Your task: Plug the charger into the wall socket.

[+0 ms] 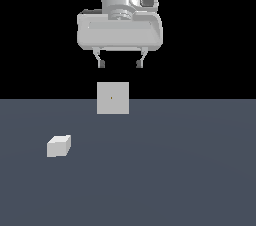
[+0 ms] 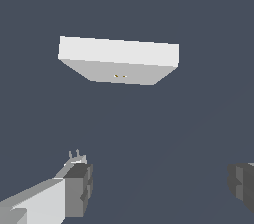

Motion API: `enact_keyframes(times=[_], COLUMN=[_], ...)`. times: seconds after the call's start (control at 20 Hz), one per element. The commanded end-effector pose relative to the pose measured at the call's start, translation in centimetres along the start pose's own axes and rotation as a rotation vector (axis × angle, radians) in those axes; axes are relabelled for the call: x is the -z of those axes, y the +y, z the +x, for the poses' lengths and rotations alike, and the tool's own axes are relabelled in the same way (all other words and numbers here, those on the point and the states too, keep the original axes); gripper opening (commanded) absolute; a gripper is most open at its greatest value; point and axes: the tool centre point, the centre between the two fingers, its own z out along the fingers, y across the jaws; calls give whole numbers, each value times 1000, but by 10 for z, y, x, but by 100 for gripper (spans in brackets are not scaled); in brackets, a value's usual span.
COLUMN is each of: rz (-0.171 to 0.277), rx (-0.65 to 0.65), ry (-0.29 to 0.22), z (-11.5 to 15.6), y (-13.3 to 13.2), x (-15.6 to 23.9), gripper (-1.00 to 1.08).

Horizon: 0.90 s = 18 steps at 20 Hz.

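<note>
Exterior view: one arm, one charger [image 1: 59, 146], one wall socket [image 1: 113, 98], all set against a flat grey-blue bench [image 1: 175, 170] and a black background. The gripper [image 1: 120, 63] hangs above the socket with its jaws spread wide and nothing between them; two dark fingertips [image 1: 101, 63] point downward, one on each side of the socket's width.

The wall socket is a single pale square panel standing upright on the bench, with one tiny dark-yellowish dot at its centre. Its upper part shows against the black background, its lower part against the bench.

The charger is a single small off-white block lying on the bench, well apart from the socket, toward the exterior view's left and nearer the camera. It touches neither the socket nor the jaws.

Wrist view: the wall socket [image 2: 119, 59] appears as one thick slab seen from above, with two small marks on its face. Two fingers [image 2: 79, 188] are in frame, widely separated. The charger is not in this view.
</note>
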Motion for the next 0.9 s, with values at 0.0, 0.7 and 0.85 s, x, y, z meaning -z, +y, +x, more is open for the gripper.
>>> enact_keyframes(times=[0.0, 0.7, 0.85], rz=[0, 9, 13], rx=[0, 33, 48], ry=[0, 50, 74], z=[0, -14, -20], y=[0, -17, -24], x=[0, -15, -22], gripper=[100, 100, 100])
